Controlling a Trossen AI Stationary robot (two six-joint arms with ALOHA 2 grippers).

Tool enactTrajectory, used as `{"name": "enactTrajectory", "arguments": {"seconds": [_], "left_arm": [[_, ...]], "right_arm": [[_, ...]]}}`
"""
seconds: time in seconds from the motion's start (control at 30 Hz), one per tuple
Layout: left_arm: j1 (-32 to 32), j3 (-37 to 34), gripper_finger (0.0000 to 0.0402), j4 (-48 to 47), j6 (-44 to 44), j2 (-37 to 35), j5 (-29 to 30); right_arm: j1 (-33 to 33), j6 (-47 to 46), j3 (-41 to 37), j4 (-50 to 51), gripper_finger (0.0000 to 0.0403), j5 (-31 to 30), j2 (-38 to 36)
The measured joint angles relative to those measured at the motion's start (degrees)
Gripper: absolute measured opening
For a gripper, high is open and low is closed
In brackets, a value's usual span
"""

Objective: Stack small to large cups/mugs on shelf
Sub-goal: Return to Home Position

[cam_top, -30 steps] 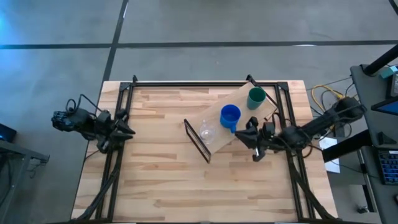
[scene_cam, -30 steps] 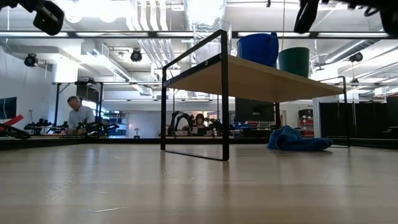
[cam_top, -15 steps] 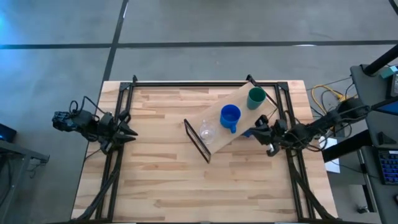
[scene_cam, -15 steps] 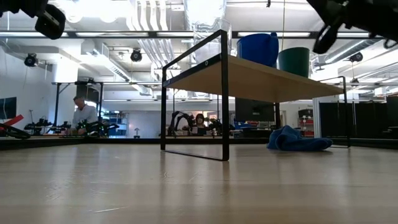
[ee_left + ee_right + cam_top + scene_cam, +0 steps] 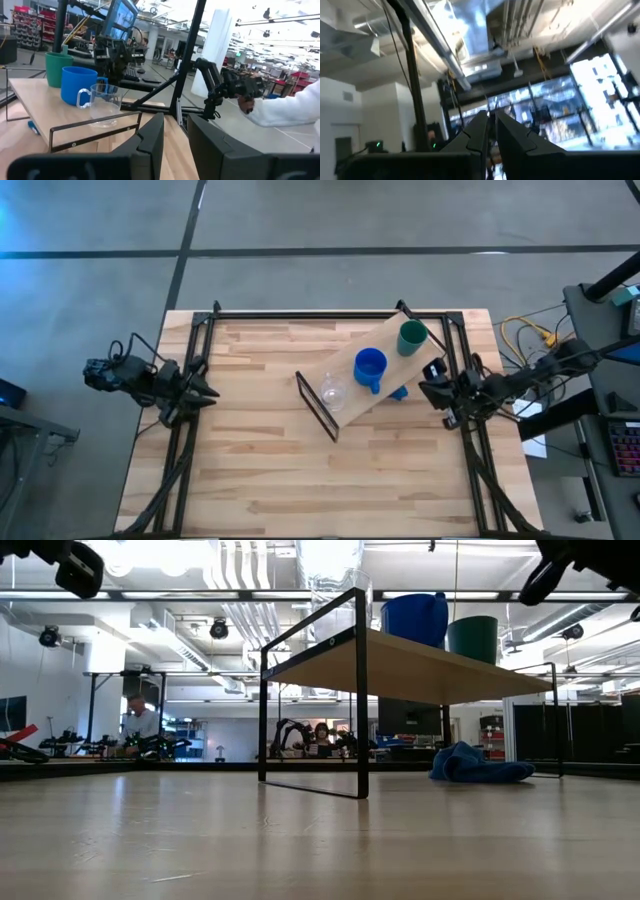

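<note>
Well to the left of the shelf (image 5: 343, 368) we see the left pincer (image 5: 208, 392) hanging over the table (image 5: 260, 470), its fingers released with a narrow gap between them. On the shelf stand the glass cup (image 5: 333, 393) at the left end, the blue mug (image 5: 370, 367) in the middle and the green cup (image 5: 412, 337) at the right end. Just right of the shelf hovers the right pincer (image 5: 425, 388), clenched on nothing
</note>
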State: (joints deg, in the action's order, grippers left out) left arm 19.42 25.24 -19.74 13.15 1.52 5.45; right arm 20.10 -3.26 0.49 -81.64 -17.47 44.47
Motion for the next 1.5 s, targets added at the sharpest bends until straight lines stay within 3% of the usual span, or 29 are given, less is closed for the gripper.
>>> {"name": "enactTrajectory", "arguments": {"seconds": [0.2,0.57,0.77,1.17,1.5], "left_arm": [[0.01,1.90,0.0073,-0.06,1.11,0.00,-0.03],[0.02,4.25,0.0073,-0.21,1.44,0.00,-0.07],[0.01,3.51,0.0073,-0.39,1.44,0.00,-0.07],[0.02,3.70,0.0073,0.30,-3.04,0.00,-0.11],[0.01,-3.92,0.0073,13.26,-5.43,-0.02,-0.11]], "right_arm": [[0.00,-6.42,0.00,13.21,0.0033,-0.23,-7.15],[0.00,-3.33,0.02,32.43,0.0033,-0.64,-24.22],[0.00,-5.66,0.02,43.72,0.0033,-4.12,-31.50],[0.02,2.78,0.02,45.98,0.0033,-6.12,-36.46],[0.00,4.84,0.02,48.41,0.0033,-8.71,-36.44]]}}
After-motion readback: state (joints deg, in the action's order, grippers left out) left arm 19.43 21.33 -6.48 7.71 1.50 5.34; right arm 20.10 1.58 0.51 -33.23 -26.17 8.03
